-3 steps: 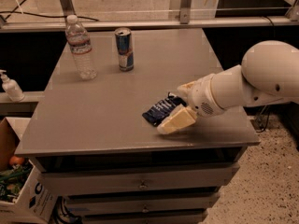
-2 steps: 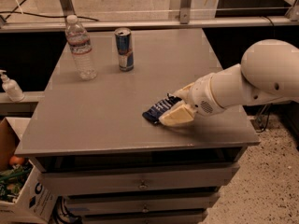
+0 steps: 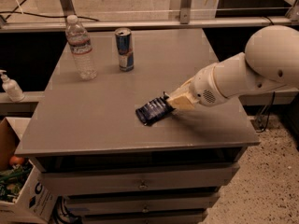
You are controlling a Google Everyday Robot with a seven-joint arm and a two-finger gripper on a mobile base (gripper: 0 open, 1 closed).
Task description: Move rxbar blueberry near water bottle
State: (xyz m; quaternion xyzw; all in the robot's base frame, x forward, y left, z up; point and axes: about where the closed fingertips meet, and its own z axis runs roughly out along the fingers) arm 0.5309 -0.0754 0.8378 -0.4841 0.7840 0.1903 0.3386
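The rxbar blueberry, a flat dark navy bar, sits tilted just above the grey table, right of its middle. Its right end is tucked into my gripper, which reaches in from the right on a white arm and is shut on the bar. The water bottle, clear with a white cap and a white-and-red label, stands upright at the table's far left. It is well apart from the bar.
A blue-and-silver can stands upright just right of the water bottle. A small white pump bottle sits on a ledge left of the table. A cardboard box is on the floor at lower left.
My gripper has risen a little and shifted back. The bar has moved left.
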